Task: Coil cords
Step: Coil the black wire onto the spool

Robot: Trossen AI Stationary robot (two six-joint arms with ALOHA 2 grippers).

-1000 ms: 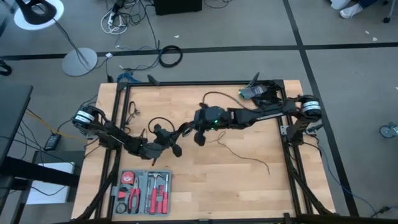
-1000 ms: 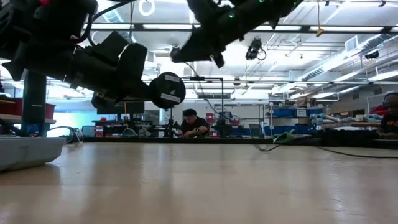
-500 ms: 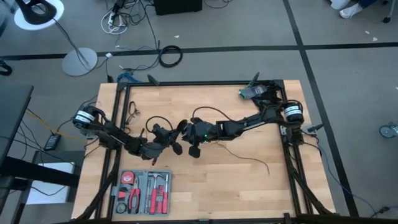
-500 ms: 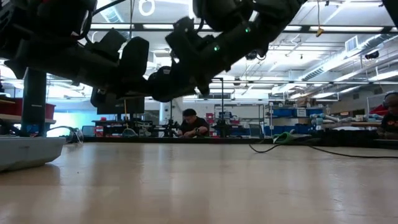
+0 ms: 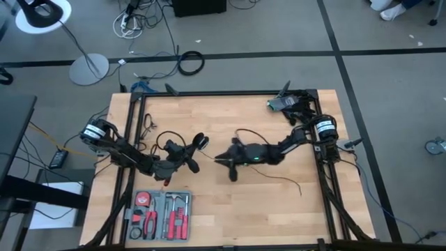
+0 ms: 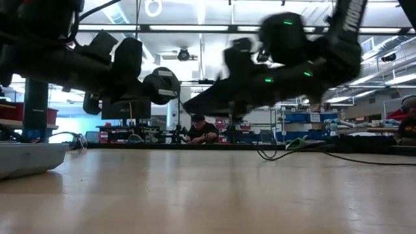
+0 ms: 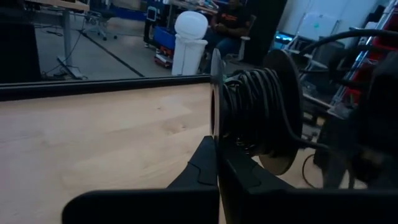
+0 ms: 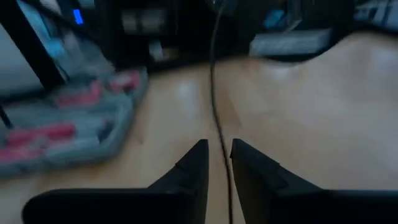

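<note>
Above the middle of the wooden table (image 5: pixel 279 209), the left gripper (image 5: pixel 187 155) has its fingers closed tight on a round black spool (image 7: pixel 258 115) wound with black cord (image 5: pixel 275 176), holding it up off the surface. Facing it from the other side, the right gripper (image 5: pixel 226 163) stands with its fingers (image 8: pixel 193 165) slightly parted, and the cord runs through the narrow gap between them; more cord trails across the table behind it. Near the front edge sits a grey tool case (image 5: pixel 162 213).

My wooden table (image 5: pixel 279 202) stands on grey floor (image 5: pixel 390 90); floor lamp (image 5: pixel 43 14) nearby, shelving (image 6: pixel 305 123) behind me.
</note>
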